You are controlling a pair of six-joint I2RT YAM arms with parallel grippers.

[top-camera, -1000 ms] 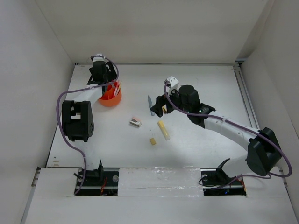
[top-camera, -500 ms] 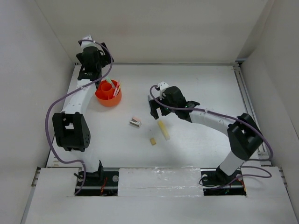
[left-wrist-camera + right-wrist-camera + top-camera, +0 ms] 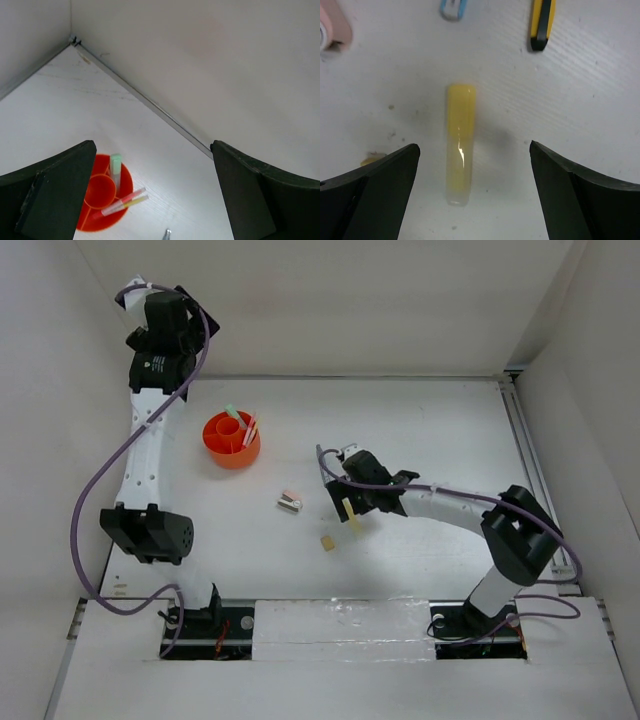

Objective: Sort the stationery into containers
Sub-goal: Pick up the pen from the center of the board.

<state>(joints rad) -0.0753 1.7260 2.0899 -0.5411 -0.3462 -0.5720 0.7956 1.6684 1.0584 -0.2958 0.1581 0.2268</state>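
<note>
Nearest the arm bases, the tan eraser (image 3: 327, 542) is lying loose on the surface (image 3: 440, 420). Just beyond it, the right claw (image 3: 473, 165) is hanging low with its fingers spread apart on either side of the pale yellow marker (image 3: 459, 150). It is gripping nothing and is probably lining up a pick. The pink-grey block (image 3: 290, 501) is sitting nearby. Farther back, the orange cup (image 3: 126, 175) is holding 3 pens in its outer ring, its centre well looking bare. The left claw (image 3: 152, 145) is hovering high above it, wide apart and empty, likely clearing the way.
</note>
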